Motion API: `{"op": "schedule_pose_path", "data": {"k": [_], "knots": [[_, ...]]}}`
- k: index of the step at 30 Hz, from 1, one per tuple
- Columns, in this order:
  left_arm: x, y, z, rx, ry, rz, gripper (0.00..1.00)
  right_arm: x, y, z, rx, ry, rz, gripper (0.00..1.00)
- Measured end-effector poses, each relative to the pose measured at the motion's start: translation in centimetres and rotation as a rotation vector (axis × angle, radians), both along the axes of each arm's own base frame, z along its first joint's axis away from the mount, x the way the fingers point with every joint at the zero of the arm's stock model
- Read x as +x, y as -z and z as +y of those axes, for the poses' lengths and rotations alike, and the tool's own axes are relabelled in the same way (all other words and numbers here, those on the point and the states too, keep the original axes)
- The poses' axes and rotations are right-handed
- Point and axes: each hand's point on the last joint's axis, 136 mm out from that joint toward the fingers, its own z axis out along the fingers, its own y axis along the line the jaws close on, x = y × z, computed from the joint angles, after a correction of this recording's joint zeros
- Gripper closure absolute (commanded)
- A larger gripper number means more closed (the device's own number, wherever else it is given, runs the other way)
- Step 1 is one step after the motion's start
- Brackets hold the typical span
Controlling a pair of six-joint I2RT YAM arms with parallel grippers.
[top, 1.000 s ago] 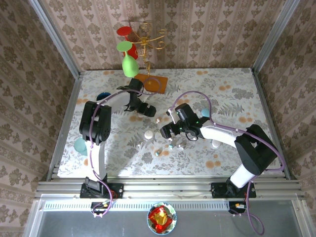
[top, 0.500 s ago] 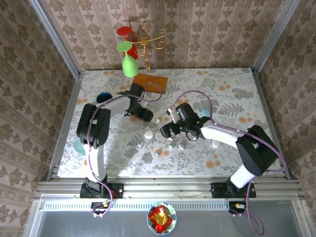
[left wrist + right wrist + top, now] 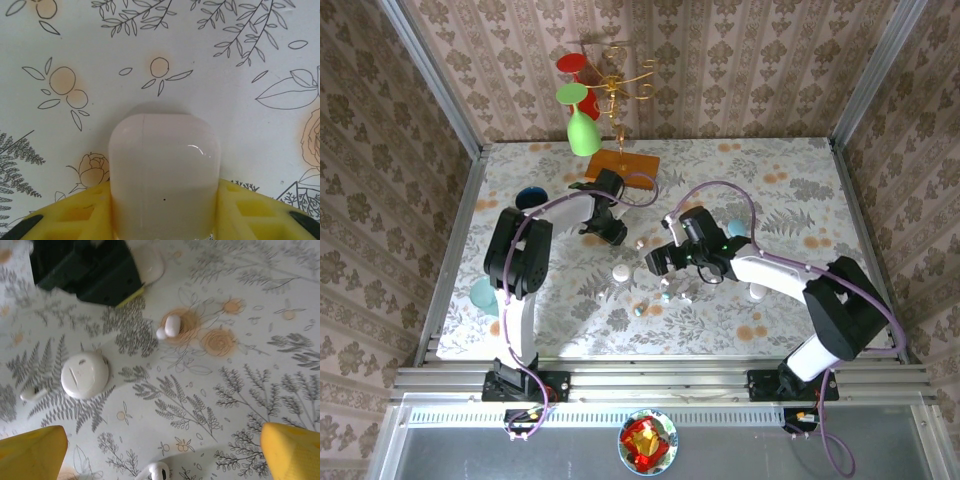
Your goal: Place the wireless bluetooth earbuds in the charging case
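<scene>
Top view: the left claw [image 3: 611,231] is lowered to the table [image 3: 800,180], and its opening cannot be read from here. The right claw [image 3: 653,264] hangs near it on the right, apart from it. One round case [image 3: 620,272] lies just left of the right claw. Two buds can be counted: one bud [image 3: 640,243] between the claws and a second bud [image 3: 638,311] nearer the bases. The items directly under the right claw are too small to tell. Left wrist view: one case [image 3: 165,170], white, smooth and shut, lies on the table between two yellow fingers [image 3: 75,215]. Both fingers lie against its flanks with no gap showing, so the left claw pinches the case, closed to the case's width. Right wrist view: the right claw's two yellow fingertips [image 3: 30,452] sit at the lower corners, spread wide, gripping nothing. Three buds are counted here, all loose on the table and outside both cases. One lies on an orange flower print just beside the left claw. One lies just beside the round case at the left. One lies at the bottom edge between the fingertips. Cases counted: two, the round case and the case under the left claw at the top edge.
</scene>
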Motion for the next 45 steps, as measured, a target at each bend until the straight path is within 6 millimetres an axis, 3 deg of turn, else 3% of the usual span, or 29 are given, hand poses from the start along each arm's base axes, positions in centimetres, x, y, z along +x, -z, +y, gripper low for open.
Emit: {"op": "schedule_pose_path", "data": {"k": [7, 12, 13, 14, 16, 20, 28, 34, 40, 45], "knots": [[-1.0, -0.4, -0.1, -0.004, 0.028, -0.011, 0.57, 1.8, -2.6, -4.2, 0.143, 0.179, -0.026, 0.02], [-2.2, -2.7, -0.6, -0.034, 0.069, -0.108, 0.58, 2.4, -4.1, -6.6, 0.208, 0.248, -0.022, 0.02], [-2.2, -3.4, -0.9, -0.043, 0.081, -0.138, 0.57, 2.3, -4.5, -6.7, 0.214, 0.247, -0.023, 0.08], [-2.2, -4.1, -1.0, -0.051, 0.089, -0.169, 0.57, 2.2, -4.7, -6.8, 0.218, 0.242, -0.023, 0.16], [-2.3, -5.1, -1.4, -0.062, 0.111, -0.227, 0.58, 1.8, -5.0, -6.8, 0.227, 0.231, -0.012, 0.21], [-3.7, -6.6, -2.7, -0.093, 0.182, -0.327, 0.62, 1.0, -5.0, -6.8, 0.245, 0.203, 0.031, 0.2], [-9.2, -8.4, -7.1, -0.192, 0.446, -0.471, 0.6, -0.4, -5.8, -5.8, 0.289, 0.129, 0.103, 0.22], [-11.2, -9.9, -9.6, -0.258, 0.608, -0.572, 0.6, -0.8, -7.1, -4.9, 0.328, 0.07, 0.122, 0.26], [-12.2, -11.5, -10.7, -0.297, 0.705, -0.629, 0.62, -1.7, -7.9, -3.7, 0.39, -0.001, 0.151, 0.3], [-13.1, -11.8, -11.7, -0.295, 0.77, -0.656, 0.63, -1.9, -7.0, -2.7, 0.429, -0.042, 0.211, 0.35]]}}
